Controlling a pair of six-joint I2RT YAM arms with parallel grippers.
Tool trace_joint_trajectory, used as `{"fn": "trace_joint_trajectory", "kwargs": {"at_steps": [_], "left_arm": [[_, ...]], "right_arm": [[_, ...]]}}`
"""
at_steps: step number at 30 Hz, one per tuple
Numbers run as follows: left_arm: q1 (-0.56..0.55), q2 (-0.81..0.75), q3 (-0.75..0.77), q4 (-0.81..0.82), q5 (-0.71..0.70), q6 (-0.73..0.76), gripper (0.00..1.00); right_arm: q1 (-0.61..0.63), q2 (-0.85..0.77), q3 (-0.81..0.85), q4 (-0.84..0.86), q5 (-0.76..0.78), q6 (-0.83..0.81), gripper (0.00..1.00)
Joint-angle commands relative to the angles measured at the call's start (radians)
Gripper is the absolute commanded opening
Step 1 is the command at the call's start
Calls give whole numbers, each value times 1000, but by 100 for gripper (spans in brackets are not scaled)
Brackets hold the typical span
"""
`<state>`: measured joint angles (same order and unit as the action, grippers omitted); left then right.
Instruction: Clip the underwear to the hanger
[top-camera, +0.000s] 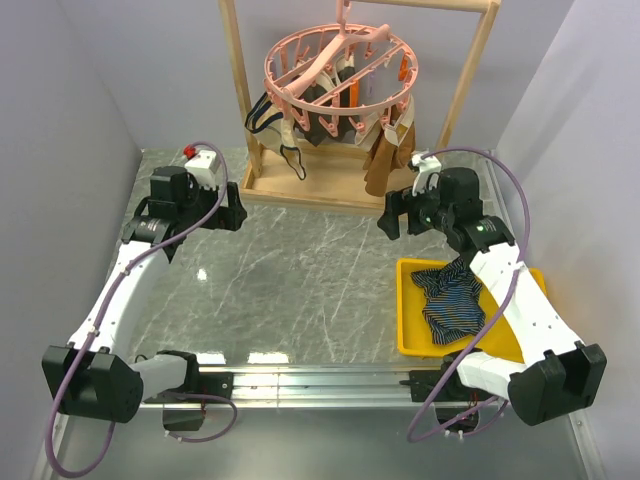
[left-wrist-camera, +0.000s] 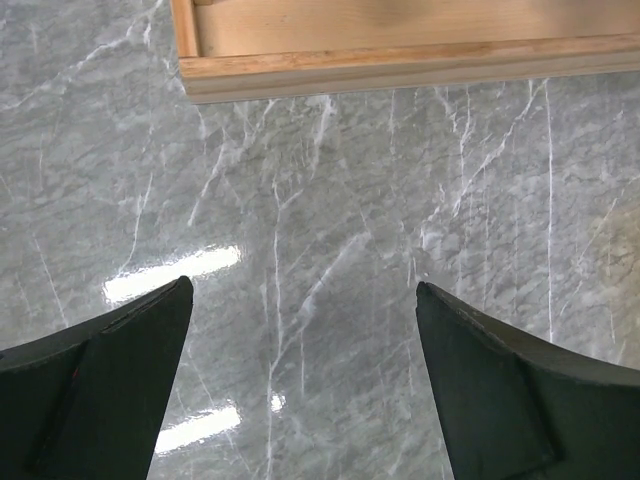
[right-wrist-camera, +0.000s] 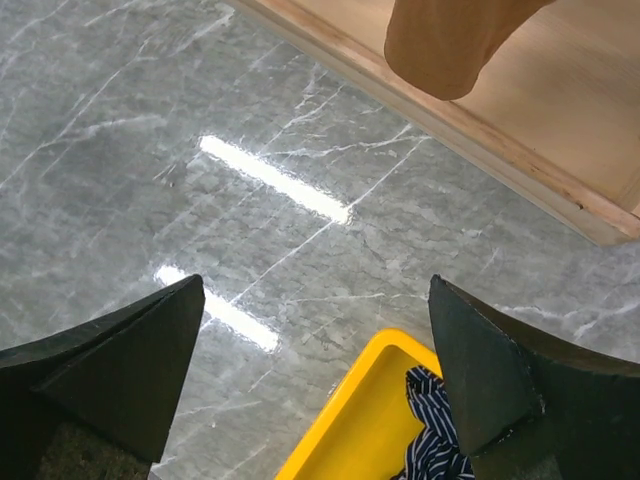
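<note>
**Opening step, as I judged it: the pick-up had not yet begun.** My left pincer (left-wrist-camera: 302, 288) and right pincer (right-wrist-camera: 315, 285) each stood with fingers wide apart and held nothing, above the grey marble tabletop (top-camera: 300, 280).

The dark navy striped boxer briefs (top-camera: 450, 305) lay crumpled in the yellow plastic tray (top-camera: 408, 320) at the lower right of the top view. The round pink plastic clip hanger (top-camera: 340, 65) hung from the wooden rack frame (top-camera: 238, 90) at upper centre, well apart from them.

The next move, I judged, called for the right pincer to turn back to the tray and take an edge of the briefs.

**Hidden or unclear:**
- My right arm (top-camera: 505, 290) covered part of the tray and the garment.
- The right wrist view cut the briefs off at its bottom edge.
- The waistband could not be picked out.
- Which pegs (top-camera: 403, 70) were free among the tan garments (top-camera: 380, 165) was too small to tell.
</note>
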<state>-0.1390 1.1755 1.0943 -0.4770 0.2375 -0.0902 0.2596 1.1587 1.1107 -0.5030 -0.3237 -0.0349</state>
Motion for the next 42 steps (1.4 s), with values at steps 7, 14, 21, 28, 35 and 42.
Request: {"fn": "trace_joint_trajectory", "kwargs": {"at_steps": [7, 14, 21, 28, 35, 42], "left_arm": [[-4, 42, 113, -29, 85, 61, 99], [-4, 49, 153, -60, 197, 78, 99], [-4, 55, 180, -116, 351, 168, 99], [-4, 44, 164, -137, 457, 210, 99], [-4, 36, 147, -147, 470, 222, 99], [-4, 15, 136, -146, 468, 234, 99]], "right_arm": [[7, 41, 148, -109, -57, -100, 100], [-175, 82, 201, -323, -127, -216, 100], [-462, 87, 131, -492, -42, -511, 100], [-629, 127, 34, -450, 32, -663, 100], [-640, 235, 24, -384, 6, -666, 97], [-637, 314, -5, -367, -43, -674, 81]]}}
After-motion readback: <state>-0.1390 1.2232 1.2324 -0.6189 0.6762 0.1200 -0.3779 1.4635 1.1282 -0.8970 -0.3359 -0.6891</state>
